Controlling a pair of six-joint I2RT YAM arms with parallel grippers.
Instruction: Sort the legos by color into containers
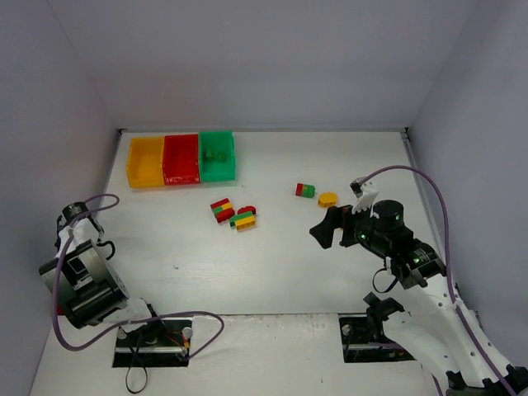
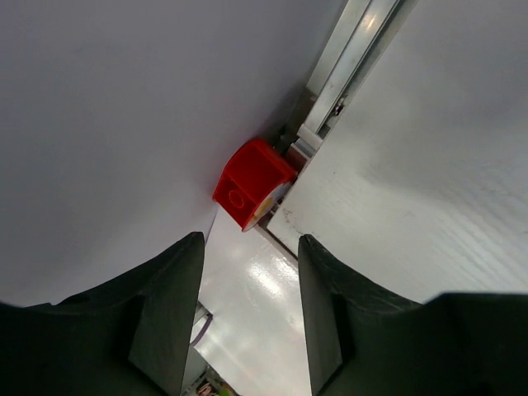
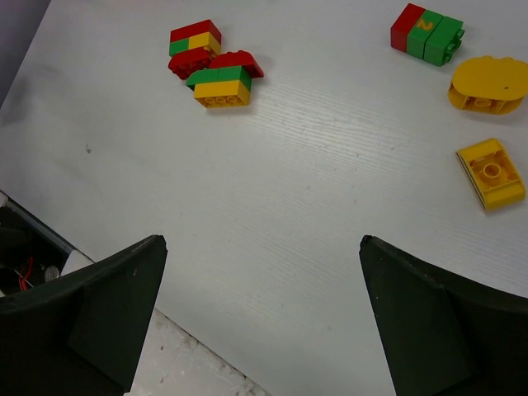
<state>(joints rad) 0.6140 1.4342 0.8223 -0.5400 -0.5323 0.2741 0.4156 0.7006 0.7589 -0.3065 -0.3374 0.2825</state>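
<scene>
The left tool (image 2: 249, 244) is at the near left edge of the counter (image 1: 280, 264), its two fingers spread with nothing between them, facing the left wall (image 1: 49, 124); at the far left the three containers stand joined in a row, the yellow bin (image 1: 145, 180) leftmost, the red bin (image 1: 181, 177) in the middle, the green bin (image 1: 217, 175) on the right with a small green brick (image 1: 216, 153) inside it; near the middle of the counter, well apart from the bins, lies a mixed cluster (image 1: 233, 214): a red, green and yellow stack (image 3: 195, 40) touching a green-and-yellow stack (image 3: 221, 86) with red on top; further right lies a red-and-green piece (image 3: 426, 33), and just beside it, on its near right, a round yellow piece (image 3: 488, 82); nearer again a flat yellow brick (image 3: 490, 172) lies alone; the right tool (image 1: 328, 225) hangs over the counter on the near side of these pieces, fingers wide apart, gripping nothing.
</scene>
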